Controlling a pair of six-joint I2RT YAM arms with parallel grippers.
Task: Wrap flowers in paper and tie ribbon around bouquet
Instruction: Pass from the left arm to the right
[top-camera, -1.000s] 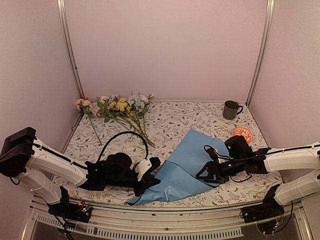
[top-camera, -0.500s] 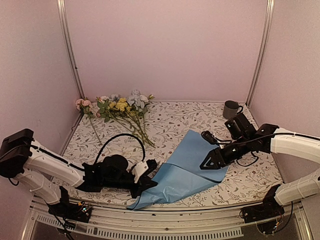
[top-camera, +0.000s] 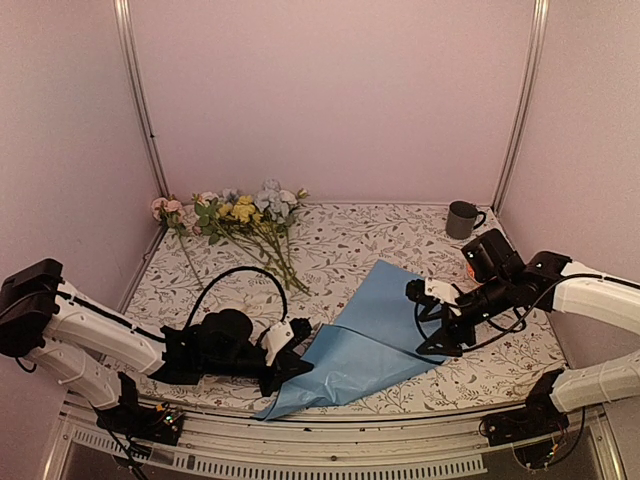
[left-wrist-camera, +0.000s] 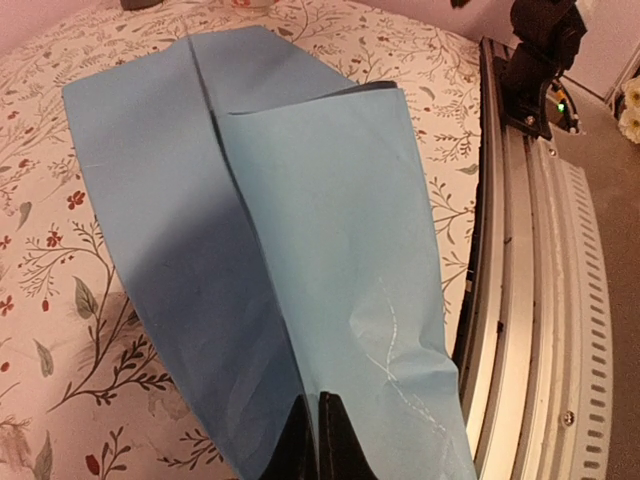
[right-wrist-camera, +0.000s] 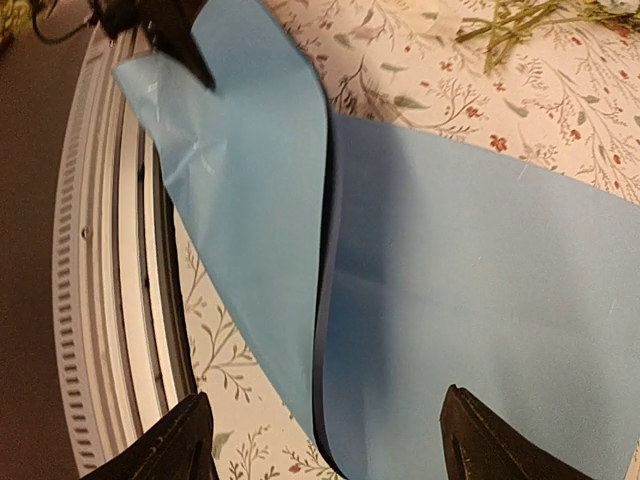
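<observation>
The paper (top-camera: 375, 320) lies on the tablecloth at the front, light blue face up, with its near-left part folded over and lifted. A dark navy underside shows along the fold (right-wrist-camera: 322, 330). My left gripper (top-camera: 290, 358) is shut on the paper's near corner, and the sheet (left-wrist-camera: 300, 200) rises from between the closed fingertips (left-wrist-camera: 335, 440). My right gripper (top-camera: 427, 320) hovers open over the paper's right edge, holding nothing, its fingers (right-wrist-camera: 170, 440) wide apart above the fold. The flowers (top-camera: 245, 215) lie loose at the back left. No ribbon or bouquet is in view.
A grey mug (top-camera: 462, 218) stands at the back right. An orange round object (top-camera: 487, 266) sits partly behind the right arm. A black cable (top-camera: 245, 272) loops above the left arm. The metal front rail (left-wrist-camera: 530, 300) runs just beside the lifted paper corner.
The right gripper has swung up off the paper's right part and come back over its right edge with jaws wider. The left gripper kept its hold and barely shifted.
</observation>
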